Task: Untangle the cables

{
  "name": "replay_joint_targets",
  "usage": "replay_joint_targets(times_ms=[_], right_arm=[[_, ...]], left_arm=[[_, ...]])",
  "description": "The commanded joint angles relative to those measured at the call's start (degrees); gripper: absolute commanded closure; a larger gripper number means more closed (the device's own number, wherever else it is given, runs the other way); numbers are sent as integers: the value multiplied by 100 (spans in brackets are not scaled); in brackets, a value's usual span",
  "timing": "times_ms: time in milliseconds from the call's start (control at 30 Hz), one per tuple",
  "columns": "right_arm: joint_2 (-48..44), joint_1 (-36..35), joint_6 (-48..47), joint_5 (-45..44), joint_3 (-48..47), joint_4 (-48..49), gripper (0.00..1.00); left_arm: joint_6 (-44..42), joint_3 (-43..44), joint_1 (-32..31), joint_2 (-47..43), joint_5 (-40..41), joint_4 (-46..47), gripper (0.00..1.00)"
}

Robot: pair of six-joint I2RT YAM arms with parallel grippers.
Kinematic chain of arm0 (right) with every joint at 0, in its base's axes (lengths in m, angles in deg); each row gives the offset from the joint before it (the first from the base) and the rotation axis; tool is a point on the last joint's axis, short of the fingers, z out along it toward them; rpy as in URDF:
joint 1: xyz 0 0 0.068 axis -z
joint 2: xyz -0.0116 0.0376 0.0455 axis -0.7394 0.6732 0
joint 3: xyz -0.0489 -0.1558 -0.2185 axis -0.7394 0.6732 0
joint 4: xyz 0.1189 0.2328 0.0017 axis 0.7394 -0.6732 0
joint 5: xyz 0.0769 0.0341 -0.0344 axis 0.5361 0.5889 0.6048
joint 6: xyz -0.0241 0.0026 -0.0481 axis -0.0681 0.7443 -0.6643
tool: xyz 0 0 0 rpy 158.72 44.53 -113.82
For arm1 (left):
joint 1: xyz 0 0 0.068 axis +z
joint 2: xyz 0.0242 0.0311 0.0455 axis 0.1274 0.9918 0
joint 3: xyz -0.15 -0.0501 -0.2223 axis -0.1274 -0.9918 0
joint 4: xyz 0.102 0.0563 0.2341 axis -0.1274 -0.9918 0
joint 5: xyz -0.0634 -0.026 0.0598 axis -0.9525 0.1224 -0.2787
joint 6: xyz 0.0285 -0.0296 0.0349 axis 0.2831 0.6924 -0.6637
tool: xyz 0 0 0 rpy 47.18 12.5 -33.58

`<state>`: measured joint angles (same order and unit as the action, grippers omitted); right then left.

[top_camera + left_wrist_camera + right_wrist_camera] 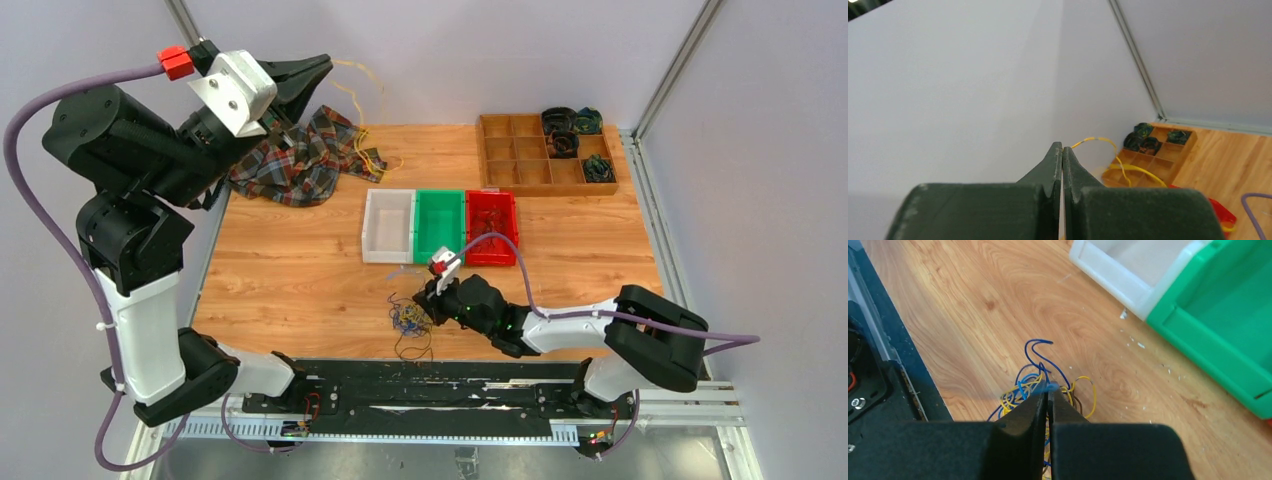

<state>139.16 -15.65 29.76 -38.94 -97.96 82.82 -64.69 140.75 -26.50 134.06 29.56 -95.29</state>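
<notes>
Wire this thin should weigh next to nothing and flop wherever it is pulled. I expect no resistance from the strands themselves, only from the places where they loop through each other. The insulation looks smooth, so a pinch on a single strand could slip. I would take hold on a free loop or loose end at the edge of the knot, not in its crowded middle, and pull gently so the knot does not cinch tighter.

The tangle of blue, yellow and dark strands lies on the wooden table near its front edge, well short of the green bin. My right gripper is down at it, approaching from the right. Its jaws are pressed together on what looks like a blue strand at the top of the heap. Most of the tangle spreads just beyond and to either side of the tips, and one blue loop stands free above it.

My left gripper is raised high at the back left, well apart from the tangle and clenched. A yellow cable leaves right at its tips, so I judge it pinched there. In the overhead view it trails down towards the plaid cloth.
</notes>
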Motion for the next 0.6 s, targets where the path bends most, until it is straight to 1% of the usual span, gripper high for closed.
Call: replay_joint_targets(times_ms=[0, 133, 200, 300, 367, 433, 500, 567], right_arm=[[43, 40, 330, -285, 328, 332, 99], [211, 40, 498, -403, 587, 444, 99], [326, 40, 562, -425, 687, 577, 99], [259, 40, 641, -463, 755, 651, 99], [26, 44, 662, -529, 713, 449, 95], [-299, 40, 670, -653, 619, -29, 88], [-705, 40, 617, -788, 530, -463, 85], [-1145, 44, 566, -965, 447, -884, 78]], left_arm=[[-174, 191, 7, 39, 559, 611, 100], [-307, 25, 7, 13, 1098, 1312, 100], [-318, -17, 7, 16, 1245, 1563, 100], [-240, -83, 7, 44, 1050, 1228, 100], [-179, -510, 5, -82, 891, 1062, 100], [-218, -1196, 7, -318, 745, 1055, 100], [-217, -1774, 7, -494, 695, 1050, 100], [-205, -2264, 7, -619, 668, 1055, 100]])
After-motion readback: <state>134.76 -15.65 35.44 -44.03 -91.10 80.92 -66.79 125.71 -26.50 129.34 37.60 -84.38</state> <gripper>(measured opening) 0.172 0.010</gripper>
